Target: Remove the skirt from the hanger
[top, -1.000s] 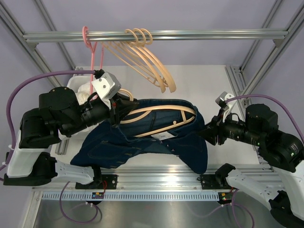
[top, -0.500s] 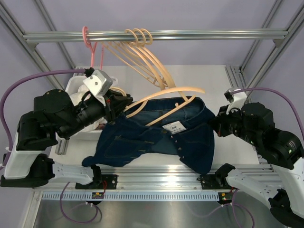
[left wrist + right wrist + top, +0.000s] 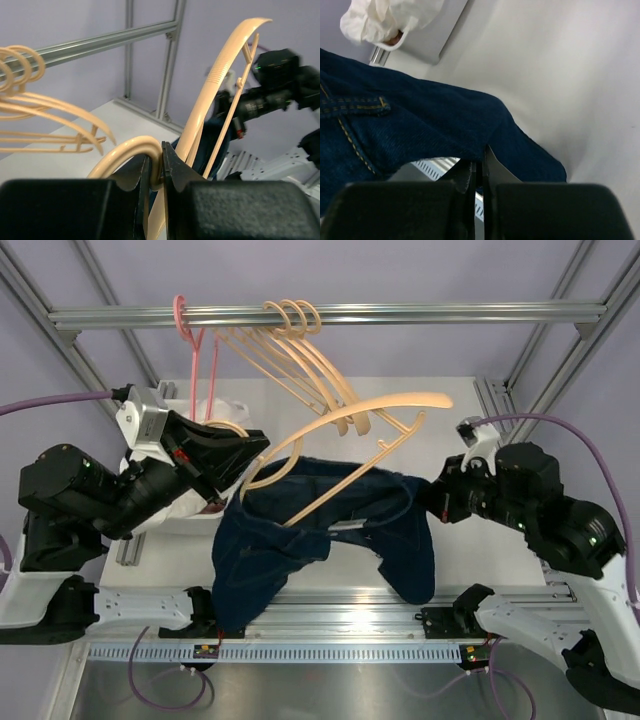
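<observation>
Though unclear from overhead, right tool's (image 3: 479,162) pinch on skirt (image 3: 415,125) edge.

From above, I can't see the tips of the right gripper (image 3: 431,504); they're lost in the edge of the skirt (image 3: 300,545). My left arm (image 3: 110,500) covers most of the bin (image 3: 190,523). In the left wrist view, the body of the left gripper (image 3: 161,160) hides the hanger (image 3: 212,85) below the grip. In the right wrist view, the white cloth (image 3: 390,17) runs off the top edge.
</observation>
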`<state>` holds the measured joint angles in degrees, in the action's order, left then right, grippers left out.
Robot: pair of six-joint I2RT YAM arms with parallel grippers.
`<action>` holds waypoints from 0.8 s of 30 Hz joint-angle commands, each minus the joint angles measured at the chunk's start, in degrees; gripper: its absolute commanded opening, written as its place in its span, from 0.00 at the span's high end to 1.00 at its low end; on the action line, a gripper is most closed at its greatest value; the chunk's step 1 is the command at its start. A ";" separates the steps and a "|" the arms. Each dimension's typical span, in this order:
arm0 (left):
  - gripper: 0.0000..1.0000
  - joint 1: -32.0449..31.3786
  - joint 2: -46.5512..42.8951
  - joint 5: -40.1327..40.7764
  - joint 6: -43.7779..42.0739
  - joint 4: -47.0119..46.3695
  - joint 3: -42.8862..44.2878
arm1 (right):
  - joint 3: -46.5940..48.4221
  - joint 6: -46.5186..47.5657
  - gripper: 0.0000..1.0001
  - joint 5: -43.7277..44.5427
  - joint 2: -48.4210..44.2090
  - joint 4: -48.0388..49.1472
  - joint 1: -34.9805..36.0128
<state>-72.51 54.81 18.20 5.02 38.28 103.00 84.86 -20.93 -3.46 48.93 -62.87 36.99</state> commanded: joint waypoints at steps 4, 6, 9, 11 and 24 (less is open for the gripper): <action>1.00 0.09 7.93 -16.16 4.21 -14.91 4.98 | -1.72 -2.71 0.95 -12.27 4.42 0.13 -0.17; 1.00 0.09 11.09 -17.84 5.00 -12.29 7.90 | 0.12 -3.06 0.35 -5.71 6.00 -5.56 -0.17; 1.00 0.18 11.99 -19.60 4.48 -6.67 10.73 | 4.86 -5.43 0.01 7.91 5.22 -10.15 -0.25; 1.00 0.09 10.42 -19.51 3.60 -3.49 8.81 | 10.31 -6.67 0.01 13.54 5.47 -12.44 -0.78; 1.00 0.09 4.33 -27.94 3.69 15.22 -0.61 | 28.76 4.13 0.13 -6.17 12.91 -12.78 -9.84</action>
<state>-72.42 52.10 -6.28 8.69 47.31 103.48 107.63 -20.71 1.89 57.71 -76.42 27.42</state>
